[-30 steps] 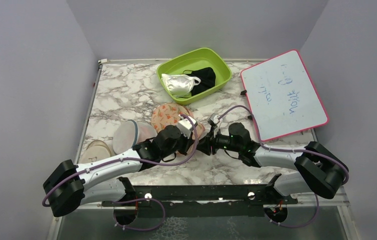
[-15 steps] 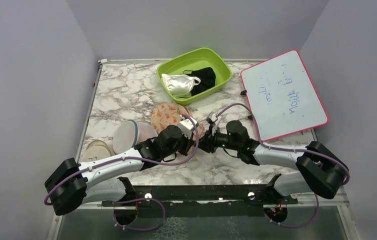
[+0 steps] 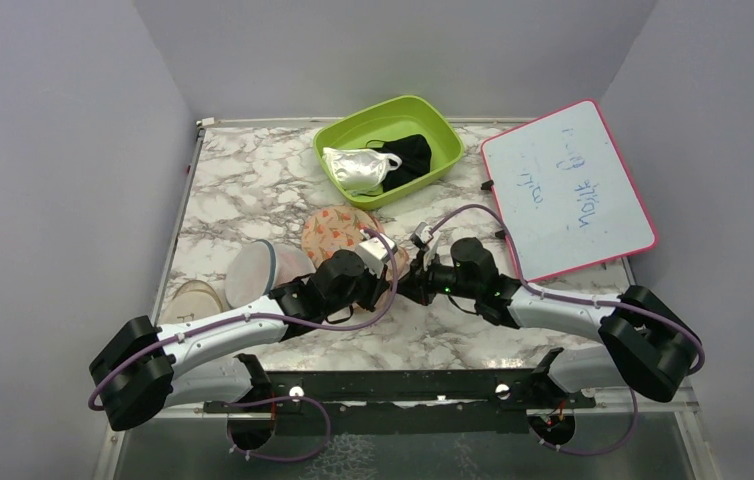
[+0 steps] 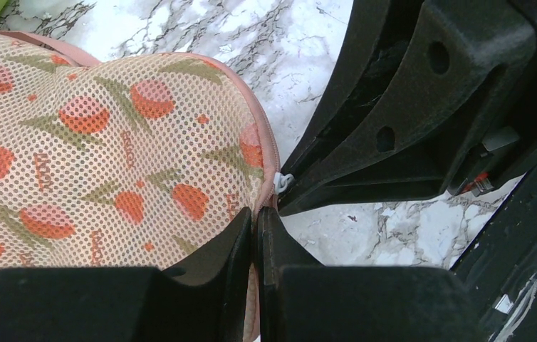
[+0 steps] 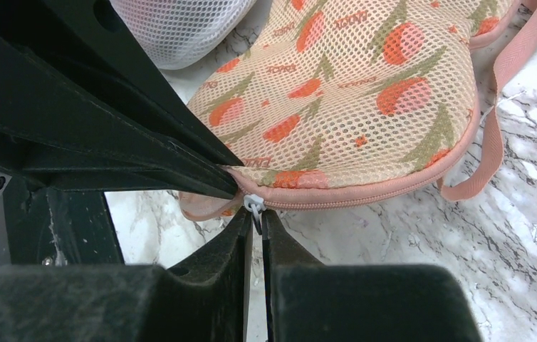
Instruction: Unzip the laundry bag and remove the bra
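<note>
Right wrist view: right pincer point(image 5: 254, 224) clenched on zipper pull point(image 5: 253, 204); left pincer point(image 4: 255, 228) pinches laundry bag point(image 4: 109, 142) edging, anchoring it for unzipping.

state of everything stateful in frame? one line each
laundry bag, zipper closed along the visible edge
zipper pull, pinched at the bag's near end
left end effector, shut on the laundry bag's pink edging
right end effector, shut on the zipper pull
bra, not visible
green tub, holds a white garment and a black cloth
</note>
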Motion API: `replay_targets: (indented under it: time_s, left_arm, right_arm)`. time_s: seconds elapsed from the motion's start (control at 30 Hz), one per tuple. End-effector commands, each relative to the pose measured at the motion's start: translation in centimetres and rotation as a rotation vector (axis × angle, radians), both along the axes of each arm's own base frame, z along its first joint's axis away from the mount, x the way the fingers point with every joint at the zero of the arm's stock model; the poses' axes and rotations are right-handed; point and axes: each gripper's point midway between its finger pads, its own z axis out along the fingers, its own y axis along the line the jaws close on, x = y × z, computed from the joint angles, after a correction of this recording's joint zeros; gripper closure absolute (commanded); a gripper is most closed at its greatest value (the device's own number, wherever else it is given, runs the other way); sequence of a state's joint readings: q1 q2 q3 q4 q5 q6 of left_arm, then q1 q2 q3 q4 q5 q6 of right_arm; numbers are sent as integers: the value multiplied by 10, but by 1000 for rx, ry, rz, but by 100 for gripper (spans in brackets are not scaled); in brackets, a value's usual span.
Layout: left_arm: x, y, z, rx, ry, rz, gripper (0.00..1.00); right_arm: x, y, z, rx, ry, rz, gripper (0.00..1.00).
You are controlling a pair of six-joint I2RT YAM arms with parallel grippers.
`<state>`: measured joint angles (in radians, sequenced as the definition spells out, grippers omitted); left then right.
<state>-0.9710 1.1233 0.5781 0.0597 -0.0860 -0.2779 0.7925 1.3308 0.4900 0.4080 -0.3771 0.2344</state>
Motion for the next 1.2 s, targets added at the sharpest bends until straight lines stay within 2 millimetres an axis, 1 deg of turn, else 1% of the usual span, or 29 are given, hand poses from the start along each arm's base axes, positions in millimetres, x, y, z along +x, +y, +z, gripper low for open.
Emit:
replay_targets:
  time_s: [0.0,0.07,0.2,0.23,0.33,0.47,0.57,0.7,0.77,0.87,0.93,1.03,1.17]
  left_arm:
    - [-1,-11,16,-51,-5,-29,100]
    - [-2,-11,14,-49,3,-28,100]
    - [-2,-12,12,-48,7,-29,100]
    - [-2,-12,13,-48,5,-30,100]
    - [-2,-12,14,-46,-4,-43,100]
    - [-2,-8,13,-19,-28,-54,100]
    - [-3,-5,15,-4,-58,-78,100]
    - [-7,-1,21,3,-116,-125,100]
    - [-10,1,22,16,-149,-164,100]
    - [-16,0,22,28,-176,-231,100]
    - [-20,-2,22,29,-177,-264,100]
    - [-24,-3,18,24,-175,-284,100]
    - [-20,-3,12,57,-177,-280,100]
  right_arm:
    - [12,2,19,21,-56,-32,90]
    - [12,3,21,24,-57,-30,86]
    - [12,6,22,28,-56,-13,85]
    - [12,6,22,27,-56,-11,87]
    - [13,6,20,12,-54,-14,98]
    - [16,1,16,-31,-47,-35,99]
    - [18,-5,6,-103,-33,-45,99]
    - [20,-18,-13,-217,-32,-53,99]
    - [21,-22,-16,-238,-40,-63,99]
    - [23,-20,-14,-243,-60,-47,99]
    - [29,-23,-13,-287,-44,-73,99]
    - [36,-28,-7,-316,-85,-91,99]
    - [37,-37,-2,-373,-132,-73,99]
